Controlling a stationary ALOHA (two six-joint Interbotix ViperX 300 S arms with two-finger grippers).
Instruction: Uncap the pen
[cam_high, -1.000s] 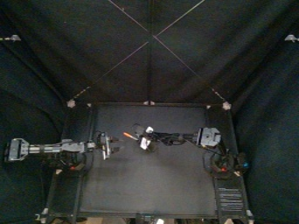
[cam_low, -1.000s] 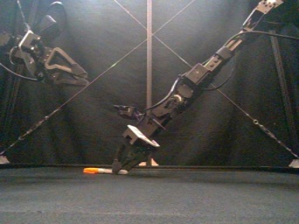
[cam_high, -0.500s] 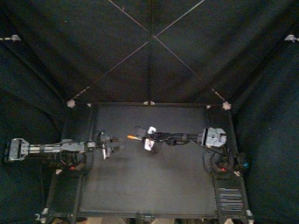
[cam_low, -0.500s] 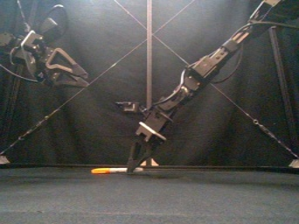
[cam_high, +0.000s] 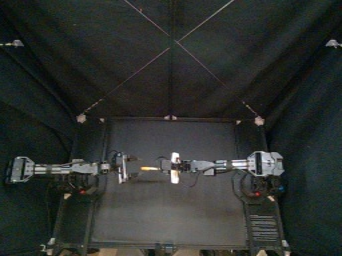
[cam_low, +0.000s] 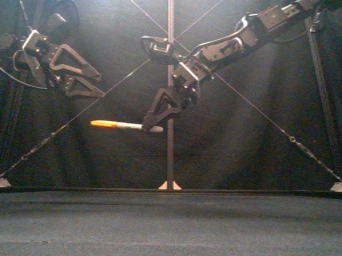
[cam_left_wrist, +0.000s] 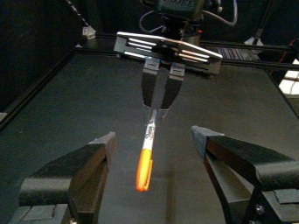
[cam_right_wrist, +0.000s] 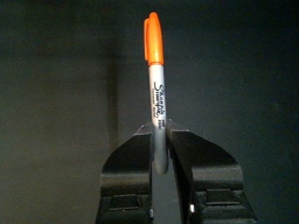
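The pen (cam_low: 130, 126) hangs level in the air, well above the table, its orange cap (cam_low: 104, 124) pointing left. My right gripper (cam_low: 156, 127) is shut on the pale barrel's end (cam_right_wrist: 156, 105), with the cap (cam_right_wrist: 152, 39) sticking out past the jaws. My left gripper (cam_low: 83, 76) stands open at the left, a little higher than the cap in the front view and apart from it. From the left wrist the cap (cam_left_wrist: 142, 170) shows between the spread jaws of the left gripper (cam_left_wrist: 153, 134), touching neither. From above, the pen (cam_high: 150, 170) lies between left gripper (cam_high: 122, 167) and right gripper (cam_high: 170, 168).
The black table (cam_high: 160, 215) lies under both arms with nothing else on it. Black curtains (cam_low: 267, 130) close the back and sides.
My right gripper shut on the pen lying on the table and raised it into the air, level, cap toward the left gripper. The left jaws spread a little wider.
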